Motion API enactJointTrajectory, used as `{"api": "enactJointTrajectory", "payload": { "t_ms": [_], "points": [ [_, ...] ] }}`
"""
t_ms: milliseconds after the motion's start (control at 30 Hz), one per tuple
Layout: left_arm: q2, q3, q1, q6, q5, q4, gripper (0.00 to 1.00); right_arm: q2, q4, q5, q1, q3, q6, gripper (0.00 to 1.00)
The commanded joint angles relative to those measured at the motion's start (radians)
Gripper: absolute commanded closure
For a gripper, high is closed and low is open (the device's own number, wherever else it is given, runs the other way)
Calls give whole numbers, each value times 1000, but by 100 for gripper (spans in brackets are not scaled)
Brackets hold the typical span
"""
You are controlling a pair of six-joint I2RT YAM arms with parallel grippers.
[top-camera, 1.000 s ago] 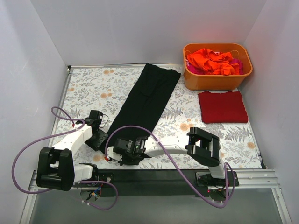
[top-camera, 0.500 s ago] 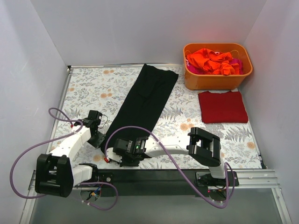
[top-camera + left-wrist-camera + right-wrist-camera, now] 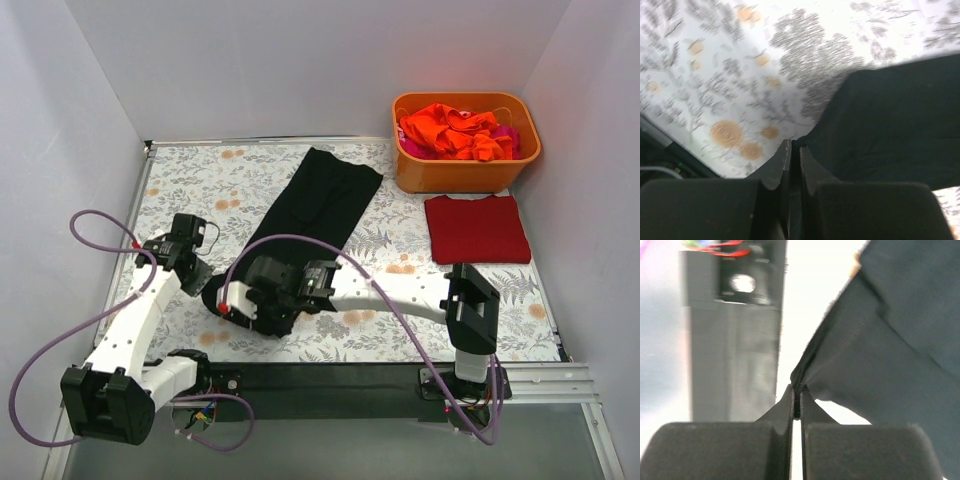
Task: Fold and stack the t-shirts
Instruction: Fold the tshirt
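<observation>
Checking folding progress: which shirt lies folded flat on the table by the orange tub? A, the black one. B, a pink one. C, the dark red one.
C: the dark red shirt lies as a neat rectangle just in front of the orange tub, while the black shirt is stretched out long.

I'm seeing the long t-shirt (image 3: 322, 195) lying across the middle of the worktop (image 3: 190, 190), running from 12 o'clock toward 7. At 2 o'clock the tub (image 3: 465, 176) is sitting with a heap of t-shirts (image 3: 455, 130) in it. The folded t-shirt (image 3: 477, 229) is lying just before it, at 3. The left hand (image 3: 204, 280) and right hand (image 3: 228, 303) are meeting the long t-shirt's near end, side by side.
</observation>
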Motion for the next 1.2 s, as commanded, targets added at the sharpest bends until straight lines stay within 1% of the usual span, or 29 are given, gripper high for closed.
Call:
{"api": "enactJointTrajectory", "payload": {
  "t_ms": [0, 67, 100, 133, 167, 233, 267, 333, 367, 500, 600, 733, 833, 1167],
  "points": [
    [76, 83, 2, 74, -1, 101, 100, -51, -49, -6, -116, -18, -7, 99],
    [168, 129, 2, 82, 47, 150, 100, -60, -46, -1, -183, -27, -10, 99],
    [199, 141, 2, 88, 70, 206, 100, -62, -46, 2, -205, -33, -13, 99],
    [264, 164, 2, 88, 117, 236, 100, -59, -46, 11, -225, -35, -19, 99],
    [292, 173, 2, 88, 142, 288, 100, -57, -46, 33, -256, -36, -24, 99],
    [354, 196, 2, 90, 197, 334, 100, -54, -46, 56, -284, -38, -40, 99],
    [413, 224, 2, 90, 208, 366, 100, -50, -46, 79, -306, -36, -47, 99],
    [466, 256, 2, 91, 236, 392, 100, -40, -46, 111, -328, -26, -56, 99],
    [510, 290, 2, 91, 251, 405, 100, -31, -46, 151, -346, -23, -67, 99],
    [587, 348, 1, 93, 273, 471, 100, 6, -44, 254, -382, 10, -88, 99],
    [634, 379, 1, 87, 291, 501, 100, 30, -43, 312, -403, 28, -106, 99],
    [673, 382, -1, 76, 306, 549, 100, 59, -21, 352, -426, 42, -120, 99],
    [696, 385, -3, 73, 316, 575, 100, 85, -7, 416, -432, 48, -131, 99],
    [725, 387, -10, 51, 290, 643, 100, 98, 97, 522, -448, 14, -154, 99]
  ]
}}
